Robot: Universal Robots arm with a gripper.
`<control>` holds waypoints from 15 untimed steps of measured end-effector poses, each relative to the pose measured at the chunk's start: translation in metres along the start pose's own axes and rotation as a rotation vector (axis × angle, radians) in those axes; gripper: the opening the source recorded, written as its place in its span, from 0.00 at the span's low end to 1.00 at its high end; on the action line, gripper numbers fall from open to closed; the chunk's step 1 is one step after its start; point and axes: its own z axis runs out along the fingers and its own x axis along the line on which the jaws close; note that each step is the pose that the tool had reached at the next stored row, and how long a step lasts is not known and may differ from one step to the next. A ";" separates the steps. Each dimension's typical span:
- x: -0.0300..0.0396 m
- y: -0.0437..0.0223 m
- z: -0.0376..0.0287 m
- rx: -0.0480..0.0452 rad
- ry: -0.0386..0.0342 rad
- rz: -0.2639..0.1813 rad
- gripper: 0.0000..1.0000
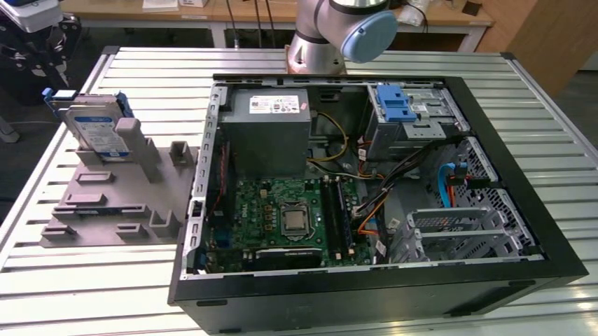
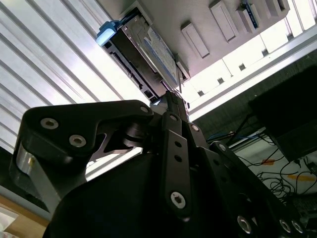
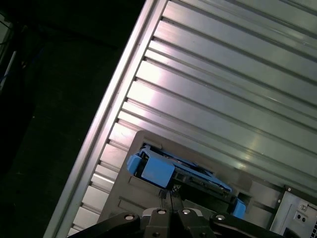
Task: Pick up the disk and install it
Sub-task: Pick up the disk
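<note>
The disk (image 1: pixel 98 133) stands on edge in a slot at the far end of a grey holder (image 1: pixel 112 203), at the exterior view's left. It is silver-grey with a blue-and-white label and a blue bracket. Both wrist views show the disk (image 3: pixel 188 173) (image 2: pixel 158 54) just ahead of my gripper (image 3: pixel 168 194) (image 2: pixel 172 96). The black fingers are pressed together and hold nothing. A small gap separates the fingertips from the blue bracket. In the exterior view, the dark tool end (image 1: pixel 38 59) hangs beyond the table's far left corner, behind the disk.
An open computer case (image 1: pixel 374 175) lies on the slatted metal table (image 1: pixel 140 70), with a motherboard, cables and a grey power supply inside. A blue latch on a metal cage (image 1: pixel 397 105) sits at its far right. Metal drive bays (image 1: pixel 458 231) line the right side. The arm's base (image 1: pixel 323 42) stands behind the case.
</note>
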 end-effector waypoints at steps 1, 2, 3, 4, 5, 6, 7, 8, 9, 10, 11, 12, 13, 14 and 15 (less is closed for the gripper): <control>0.0000 0.0000 0.0000 0.0000 0.0000 -0.001 0.11; 0.0000 0.0000 0.0000 0.0000 0.0001 -0.002 0.11; 0.0000 0.0000 0.0000 -0.0001 0.0001 -0.004 0.11; 0.0000 0.0000 0.0000 0.0000 0.0002 -0.006 0.11; 0.0000 0.0000 0.0000 -0.0001 0.0003 -0.008 0.11; 0.0000 0.0000 0.0000 -0.0001 0.0004 -0.010 0.11; 0.0000 0.0000 0.0000 -0.0001 0.0005 -0.013 0.11; 0.0000 0.0000 0.0000 -0.0001 0.0007 -0.016 0.11; 0.0000 0.0000 0.0000 -0.0002 0.0008 -0.019 0.11; 0.0000 0.0000 0.0000 -0.0001 0.0009 -0.021 0.11; 0.0000 0.0000 0.0000 -0.0002 0.0010 -0.024 0.11; 0.0000 0.0000 0.0000 -0.0002 0.0011 -0.026 0.11; 0.0000 0.0000 0.0000 -0.0002 0.0012 -0.029 0.11; 0.0000 0.0000 0.0000 -0.0002 0.0013 -0.032 0.11; 0.0000 0.0000 0.0000 -0.0003 0.0014 -0.034 0.11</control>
